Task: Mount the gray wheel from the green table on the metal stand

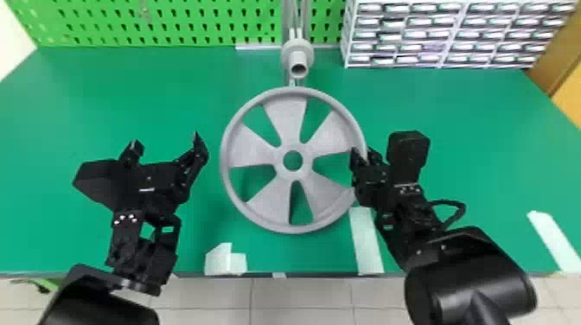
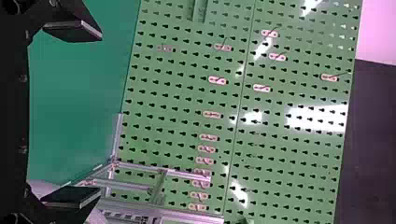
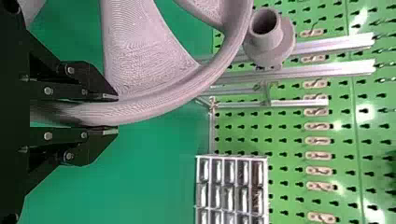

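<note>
Gray, five-spoked, plastic-looking wheel [image 1: 285, 112]: over the green bench [image 1: 108, 99], just in front of the slim metal stand [image 3: 336, 67] and its gray flanged tube [image 1: 298, 46]; from the head view, I can't be sure whether it touches the bench.
Right black fingers [image 3: 95, 144]: closed on the rim [image 1: 225, 160], one either side of it.
Left black fingers [image 1: 196, 153]: spread wide, nothing between them, apart from the wheel.
Weight: probably light, but held at one edge it may droop or twist.
Stiffness: likely rigid; the thinner spokes deserve no hard squeeze.
Surface: finely ridged, so fair grip, though the rounded rim could roll between flat fingers.
Best hold: the rim on both sides, roughly opposite, keeping the central hole [image 1: 292, 160] free for the tube.
</note>
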{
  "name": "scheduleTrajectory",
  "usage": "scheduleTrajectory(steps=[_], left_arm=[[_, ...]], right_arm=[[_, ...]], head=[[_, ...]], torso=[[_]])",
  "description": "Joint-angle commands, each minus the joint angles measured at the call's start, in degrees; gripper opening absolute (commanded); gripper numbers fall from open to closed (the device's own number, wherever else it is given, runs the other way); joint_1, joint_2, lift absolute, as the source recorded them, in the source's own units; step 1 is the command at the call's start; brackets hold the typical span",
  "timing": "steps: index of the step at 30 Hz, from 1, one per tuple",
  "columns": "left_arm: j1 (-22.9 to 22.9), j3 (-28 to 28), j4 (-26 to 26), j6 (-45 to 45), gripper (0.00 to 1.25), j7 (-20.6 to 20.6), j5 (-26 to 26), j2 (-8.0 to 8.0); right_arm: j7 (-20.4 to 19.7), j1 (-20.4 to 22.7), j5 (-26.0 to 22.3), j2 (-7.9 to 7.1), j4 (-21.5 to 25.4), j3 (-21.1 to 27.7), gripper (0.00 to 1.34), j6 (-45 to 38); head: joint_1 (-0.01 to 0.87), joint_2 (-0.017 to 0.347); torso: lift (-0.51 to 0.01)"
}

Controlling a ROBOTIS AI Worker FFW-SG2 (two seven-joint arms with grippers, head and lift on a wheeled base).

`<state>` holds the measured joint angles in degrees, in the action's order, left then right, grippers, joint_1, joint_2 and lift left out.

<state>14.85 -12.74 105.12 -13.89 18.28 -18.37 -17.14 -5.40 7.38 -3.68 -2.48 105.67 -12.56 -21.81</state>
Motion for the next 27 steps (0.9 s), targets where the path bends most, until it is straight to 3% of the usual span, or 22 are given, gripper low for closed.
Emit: scheduleTrajectory(steps=[1, 27], left_arm=[[0.0, 0.0, 0.0, 0.0, 1.13, 0.0, -0.1, 0.0], [0.0, -0.7, 0.0, 0.4, 1.13, 0.3, -1.2, 0.0]], right_arm=[[0.0, 0.7, 0.6, -0.16, -0.2, -0.2, 0.28, 3.4], [0.0, 1.2, 2.9, -0.33, -1.3, -0.3, 0.28, 17.1]], head=[[0.868, 0.052], [0.868, 0.052]], torso=[[-0.093], [-0.093]])
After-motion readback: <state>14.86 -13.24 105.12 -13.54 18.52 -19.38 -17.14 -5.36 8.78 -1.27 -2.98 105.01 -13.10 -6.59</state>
